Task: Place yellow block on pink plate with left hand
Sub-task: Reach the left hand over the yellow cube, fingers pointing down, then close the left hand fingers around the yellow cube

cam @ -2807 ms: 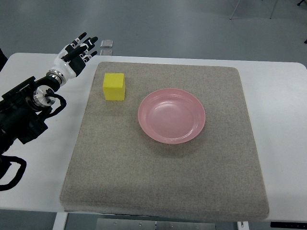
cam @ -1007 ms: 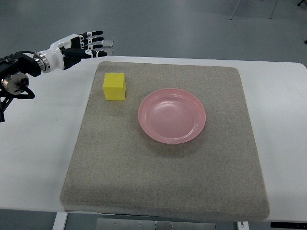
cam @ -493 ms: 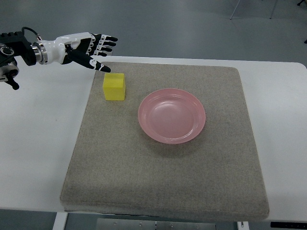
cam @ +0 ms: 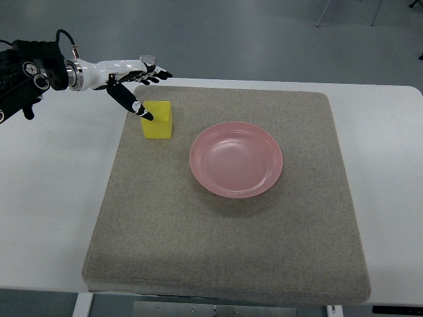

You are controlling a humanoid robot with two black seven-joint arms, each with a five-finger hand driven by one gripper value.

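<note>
Reaching in from the far-left, white-and-black left hand point(cam: 135, 82) spread, holding nothing; small yellow foam cube point(cam: 158, 120) sits just below-right of its thumb, on grey mat point(cam: 225, 231), left of round pink plate point(cam: 236, 159).

Probably a lab: white table point(cam: 390, 165) (grey mat point(cam: 225, 251)), bare floor point(cam: 264, 33).

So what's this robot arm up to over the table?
The robot's left hand reaches in over the yellow block, fingers spread, thumb hanging by the block's near-left corner, holding nothing. The block sits on the grey mat, left of the empty pink plate. No grasp yet. The right arm is out of view.
</note>
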